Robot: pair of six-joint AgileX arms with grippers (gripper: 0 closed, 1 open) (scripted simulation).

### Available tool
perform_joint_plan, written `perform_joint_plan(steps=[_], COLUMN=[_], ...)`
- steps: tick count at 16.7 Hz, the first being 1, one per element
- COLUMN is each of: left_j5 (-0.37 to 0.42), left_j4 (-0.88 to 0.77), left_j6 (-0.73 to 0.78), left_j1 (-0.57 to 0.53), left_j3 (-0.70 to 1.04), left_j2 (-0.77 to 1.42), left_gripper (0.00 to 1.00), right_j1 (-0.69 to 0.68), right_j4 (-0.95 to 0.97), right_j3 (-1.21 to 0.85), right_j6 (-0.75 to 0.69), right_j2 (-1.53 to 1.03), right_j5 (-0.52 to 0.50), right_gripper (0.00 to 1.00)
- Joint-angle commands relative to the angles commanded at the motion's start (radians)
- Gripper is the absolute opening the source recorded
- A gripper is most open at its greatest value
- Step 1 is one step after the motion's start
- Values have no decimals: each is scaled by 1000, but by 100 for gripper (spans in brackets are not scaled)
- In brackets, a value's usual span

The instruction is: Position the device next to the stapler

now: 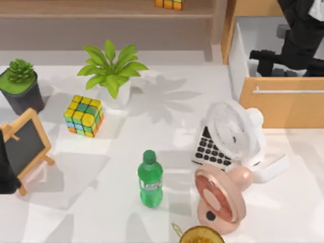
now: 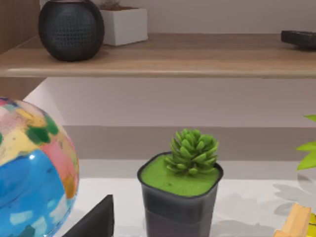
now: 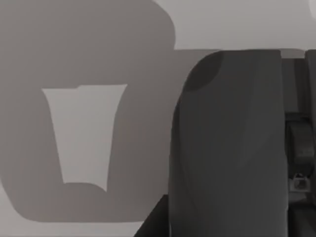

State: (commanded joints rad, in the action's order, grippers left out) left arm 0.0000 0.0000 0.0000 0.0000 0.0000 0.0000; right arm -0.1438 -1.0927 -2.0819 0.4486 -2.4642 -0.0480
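My right arm (image 1: pixel 304 40) reaches down into the open white drawer (image 1: pixel 240 55) at the back right. Its gripper (image 1: pixel 268 63) is low inside, where it merges with dark lumps against the pale floor, so I cannot separate the device from it there. In the right wrist view a dark grey rounded body (image 3: pixel 227 143), which I take for the device, stands very close on the drawer floor and casts a broad shadow. The stapler is out of view. My left arm (image 1: pixel 5 172) is parked at the table's left edge.
A white fan (image 1: pixel 233 129) leans over a keyed calculator (image 1: pixel 210 149), with a pink fan (image 1: pixel 220 195) in front. A green bottle (image 1: pixel 150 179), a colour cube (image 1: pixel 84 115), a leafy plant (image 1: pixel 112 68), a succulent pot (image 2: pixel 180 187) and a small chalkboard (image 1: pixel 23 147) stand on the table.
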Motion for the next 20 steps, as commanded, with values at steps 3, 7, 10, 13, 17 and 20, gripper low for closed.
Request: perform_joint_plan(steps=[3,7,10,13,17,20], left_j5=[0,0,0,0,0,0], left_j4=[0,0,0,0,0,0], left_j6=[0,0,0,0,0,0], left_j1=[0,0,0,0,0,0], left_j3=[0,0,0,0,0,0], left_j2=[0,0,0,0,0,0], left_gripper=[100,100,100,100,100,100], right_j1=[0,-5,13,68,178,275], right_j4=[-2,-3,33,76,100,104], right_j3=[1,63,132,232,457,670], right_j6=[-5,-90,-194,-310,-470,-585], right_j2=[13,118,267,445,677,832], right_j5=[-1,0,8,19,38,53], right_gripper=[0,0,0,0,0,0])
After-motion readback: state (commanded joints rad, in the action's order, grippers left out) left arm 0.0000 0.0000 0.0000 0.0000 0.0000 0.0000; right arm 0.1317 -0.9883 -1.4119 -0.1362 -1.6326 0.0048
